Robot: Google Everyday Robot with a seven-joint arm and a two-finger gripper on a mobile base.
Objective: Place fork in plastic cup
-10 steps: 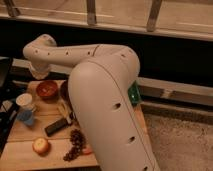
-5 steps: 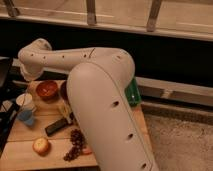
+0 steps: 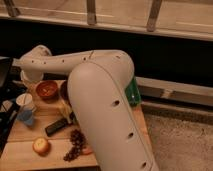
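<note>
- Claw (image 3: 29, 80): it sits at the far end of the white arm (image 3: 75, 62), at the back left of the wooden surface (image 3: 22, 135), above and just behind the plastic cup (image 3: 25, 101). It is shut; I cannot tell whether it is holding anything thin.
- Plastic cup: whitish-cream, upright near the left edge of the surface, rim up.
- Blue cup (image 3: 26, 117): just in front of the plastic cup, close to it or touching; which one I cannot tell.
- Fork: I cannot make it out for certain anywhere in the view.
- Red-brown bowl (image 3: 47, 90): stands to the right of the plastic cup, toward the back of the surface.
- Black block (image 3: 57, 126): lies flat near the middle of the surface, partly beside the arm's big upper housing.
- Dark grapes (image 3: 75, 145): lie near the front edge, with a round yellowish fruit (image 3: 41, 145) to their left.
- Green object (image 3: 132, 92): shows behind the arm at the right side of the surface.
</note>
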